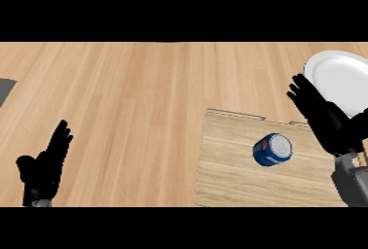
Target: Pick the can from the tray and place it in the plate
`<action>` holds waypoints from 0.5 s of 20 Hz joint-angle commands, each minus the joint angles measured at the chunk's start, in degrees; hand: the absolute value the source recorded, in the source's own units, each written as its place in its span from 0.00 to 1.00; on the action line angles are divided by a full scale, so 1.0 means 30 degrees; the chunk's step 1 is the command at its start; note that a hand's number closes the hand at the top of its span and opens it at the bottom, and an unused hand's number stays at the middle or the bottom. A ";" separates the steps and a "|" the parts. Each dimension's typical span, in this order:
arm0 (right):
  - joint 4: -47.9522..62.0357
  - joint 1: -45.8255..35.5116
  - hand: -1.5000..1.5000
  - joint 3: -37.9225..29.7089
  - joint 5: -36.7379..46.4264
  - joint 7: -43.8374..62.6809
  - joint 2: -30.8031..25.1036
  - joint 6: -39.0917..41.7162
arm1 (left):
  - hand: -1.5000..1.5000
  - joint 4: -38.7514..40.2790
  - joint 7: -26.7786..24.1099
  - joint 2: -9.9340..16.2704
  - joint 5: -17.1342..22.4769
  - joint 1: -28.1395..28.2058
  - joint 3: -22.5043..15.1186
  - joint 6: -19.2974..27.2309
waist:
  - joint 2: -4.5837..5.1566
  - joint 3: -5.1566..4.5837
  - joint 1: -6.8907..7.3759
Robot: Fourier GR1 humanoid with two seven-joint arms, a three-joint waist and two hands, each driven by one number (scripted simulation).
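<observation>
Can (273, 150) upright on tray (230, 180); right hand (327, 119) fingers straight, near plate (341, 80); left hand (45, 168) fingers straight

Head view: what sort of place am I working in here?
Most likely a kitchen counter: a light wooden countertop with a white plate at the far right, and a wooden tray carrying a blue can. Both hands are open, the left hand resting low left, the right hand beside the plate.

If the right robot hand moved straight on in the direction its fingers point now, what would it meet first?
Probably nothing: the right robot hand points up and slightly left, beside the white plate, over bare counter. Height is unclear, and the can lies off that line.
</observation>
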 commanded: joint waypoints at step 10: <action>-0.4357 -0.3792 1.00 0.1005 0.8882 -0.1145 -0.7212 0.2270 | 0.50 -0.0416 0.2347 -0.0792 -0.0682 -0.0510 -0.1218 0.0392 | -0.1004 -0.0545 -0.1515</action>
